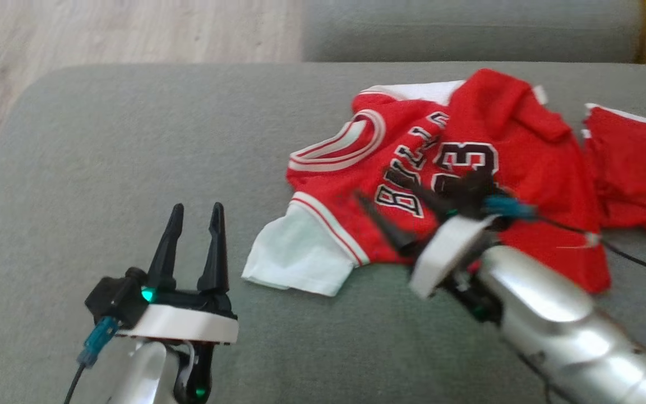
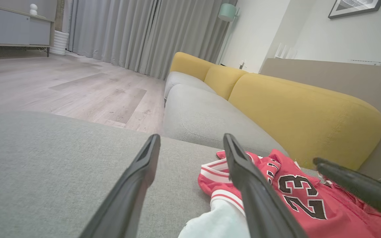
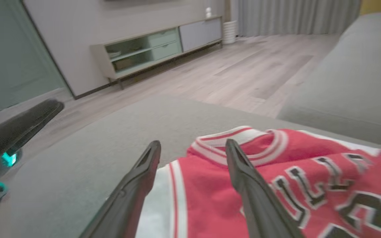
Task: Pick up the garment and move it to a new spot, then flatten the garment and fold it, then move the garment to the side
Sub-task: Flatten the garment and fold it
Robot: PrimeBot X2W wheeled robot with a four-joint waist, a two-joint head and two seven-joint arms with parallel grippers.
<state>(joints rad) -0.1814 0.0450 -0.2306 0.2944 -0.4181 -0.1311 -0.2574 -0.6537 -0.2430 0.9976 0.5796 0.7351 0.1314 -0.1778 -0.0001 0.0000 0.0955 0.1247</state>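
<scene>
Our right gripper [image 1: 382,189] hangs spread and empty over the crumpled red jersey [image 1: 525,168].
We judge the pickup is the step in hand. The jersey lies bunched on the grey sofa seat [image 1: 104,140], its white sleeve [image 1: 295,258] toward our left gripper [image 1: 197,209], which is also spread and empty. We should pinch the near white sleeve and the hem end and lift clear of the red shorts [image 1: 631,168] just beside it.

On my head feed the right end effector [image 1: 380,188] is smeared by motion blur and covers part of the lettering [image 1: 395,199] on the garment [image 1: 530,157]. Right of the garment, a second red piece [image 1: 634,168] runs off the frame edge; I can't tell whether it's joined. My right wrist feed crops the number [image 3: 365,205] on the garment.
</scene>
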